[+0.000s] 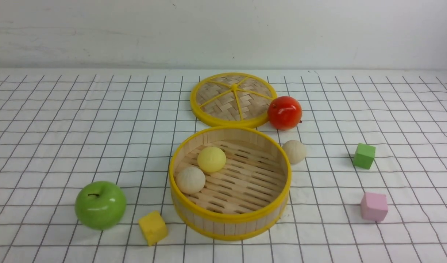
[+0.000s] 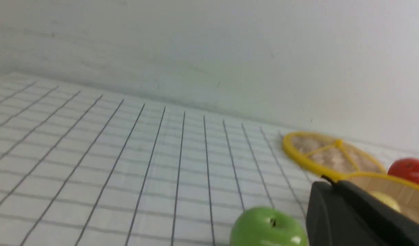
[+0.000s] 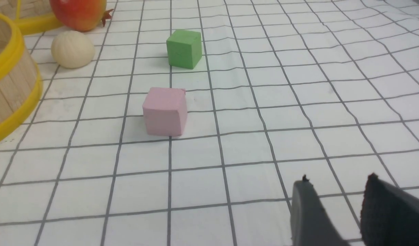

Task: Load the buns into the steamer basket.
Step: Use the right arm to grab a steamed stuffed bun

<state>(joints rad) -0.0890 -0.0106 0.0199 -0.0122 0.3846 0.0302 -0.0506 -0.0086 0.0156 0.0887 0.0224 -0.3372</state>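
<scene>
The steamer basket [image 1: 229,219] stands at the middle front of the table. Inside it lie the pale yellow bun [image 1: 211,159] and an off-white bun [image 1: 190,179], touching each other. The other off-white bun [image 1: 294,151] rests on the cloth just outside the basket's far right wall; it also shows in the right wrist view [image 3: 72,49]. Neither arm shows in the front view. My left gripper [image 2: 332,181] is shut and empty, near the green apple with the basket [image 2: 394,179] behind it. My right gripper [image 3: 338,179] is open and empty over bare cloth, nearer than the pink cube.
The flat woven lid [image 1: 233,98] lies behind the basket with a red fruit [image 1: 284,112] beside it. A green apple [image 1: 100,205] and a yellow cube [image 1: 153,227] sit front left. A green cube [image 1: 364,156] and a pink cube [image 1: 374,206] sit right.
</scene>
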